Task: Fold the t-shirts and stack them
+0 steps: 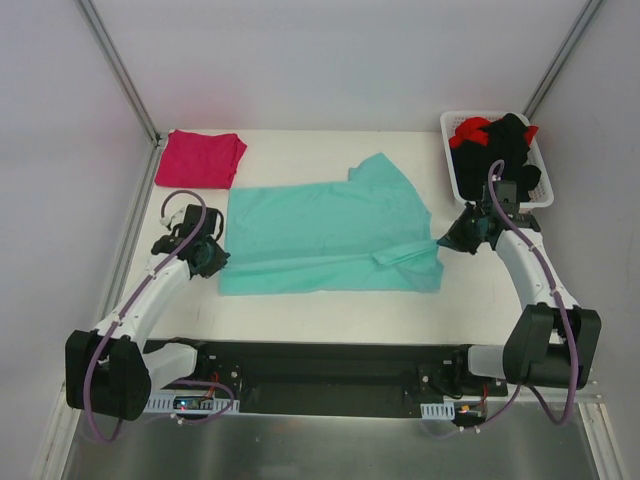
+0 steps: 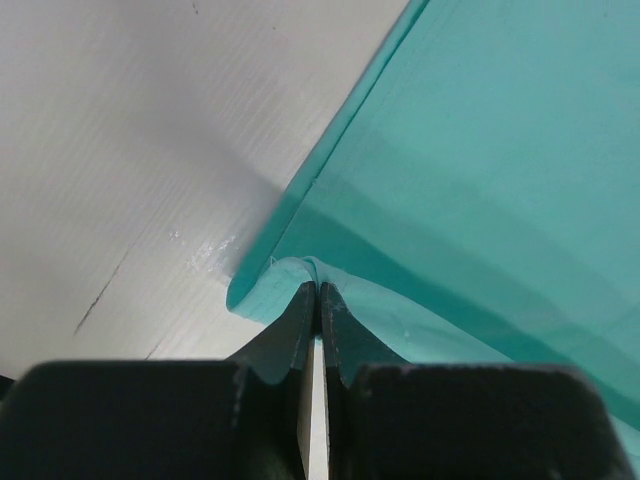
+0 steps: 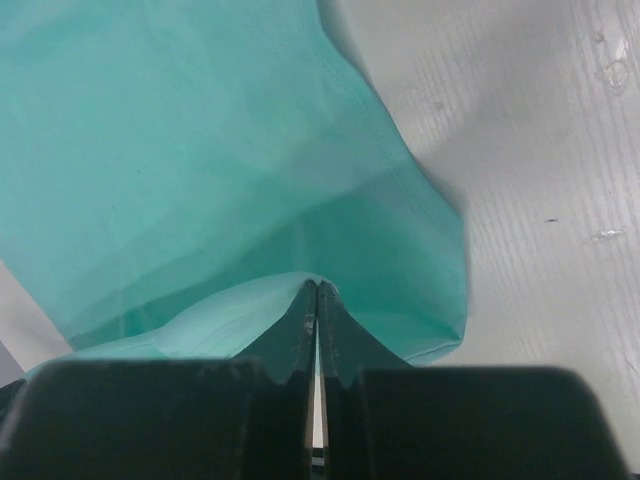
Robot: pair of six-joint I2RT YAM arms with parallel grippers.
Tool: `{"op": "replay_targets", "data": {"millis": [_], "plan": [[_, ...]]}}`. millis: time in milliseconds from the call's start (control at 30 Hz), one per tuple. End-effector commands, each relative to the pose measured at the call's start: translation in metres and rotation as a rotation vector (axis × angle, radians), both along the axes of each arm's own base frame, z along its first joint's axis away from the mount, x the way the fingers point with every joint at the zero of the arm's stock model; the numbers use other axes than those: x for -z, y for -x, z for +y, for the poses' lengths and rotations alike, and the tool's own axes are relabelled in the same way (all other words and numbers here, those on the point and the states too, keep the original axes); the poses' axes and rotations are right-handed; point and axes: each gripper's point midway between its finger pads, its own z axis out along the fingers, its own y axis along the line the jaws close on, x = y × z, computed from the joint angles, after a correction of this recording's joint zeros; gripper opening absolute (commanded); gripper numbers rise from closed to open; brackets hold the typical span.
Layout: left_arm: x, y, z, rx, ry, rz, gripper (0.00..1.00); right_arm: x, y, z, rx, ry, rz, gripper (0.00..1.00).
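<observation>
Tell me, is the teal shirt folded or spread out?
Mostly spread: the teal shirt lies flat on the table, only its near strip looks doubled over.

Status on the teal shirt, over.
Left pincer shut on teal shirt, left edge. Right pincer shut on its right edge. Pink shirt folded, far left. Basket far right, clear of the fold.

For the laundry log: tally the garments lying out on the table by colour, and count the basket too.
teal t-shirt, spread out: 1
magenta-pink t-shirt, folded: 1
white basket: 1
Total: 3
The black and red garments heaped in the basket cannot be told apart well enough to count.
</observation>
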Motion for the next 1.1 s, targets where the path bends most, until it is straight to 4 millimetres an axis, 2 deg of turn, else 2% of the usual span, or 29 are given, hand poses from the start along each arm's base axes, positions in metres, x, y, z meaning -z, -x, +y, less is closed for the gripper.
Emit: {"op": "replay_targets", "data": {"millis": [0,300,767,800,833,900,967,1000,1033,1067], "plan": [[-0.014,-0.019,0.001,0.004,-0.006,-0.045,0.00,-0.018,-0.026,0.000,0.009,-0.004,-0.079,0.01],[-0.013,-0.031,-0.001,0.016,-0.008,-0.037,0.00,-0.016,-0.043,0.006,-0.002,-0.025,-0.072,0.01],[-0.006,-0.036,-0.002,0.017,-0.008,-0.020,0.00,-0.003,-0.055,0.021,-0.041,-0.031,-0.044,0.01],[-0.004,-0.036,-0.002,0.017,-0.009,-0.016,0.03,-0.003,-0.054,0.021,-0.043,-0.032,-0.042,0.01],[-0.005,-0.037,-0.003,0.022,-0.009,-0.016,0.11,-0.002,-0.055,0.021,-0.043,-0.032,-0.039,0.02],[-0.004,-0.037,-0.002,0.021,-0.011,-0.014,0.16,-0.002,-0.055,0.019,-0.040,-0.023,-0.040,0.06],[-0.005,-0.037,-0.002,0.020,-0.012,-0.015,0.32,-0.003,-0.054,0.019,-0.044,-0.017,-0.040,0.17],[-0.007,-0.038,-0.002,0.021,-0.013,-0.021,0.33,-0.004,-0.055,0.018,-0.042,-0.014,-0.043,0.27],[-0.008,-0.039,-0.002,0.023,-0.012,-0.025,0.41,-0.004,-0.055,0.017,-0.044,-0.012,-0.042,0.39],[-0.009,-0.039,-0.002,0.028,-0.013,-0.029,0.47,-0.004,-0.055,0.018,-0.050,-0.011,-0.042,0.41]]}}
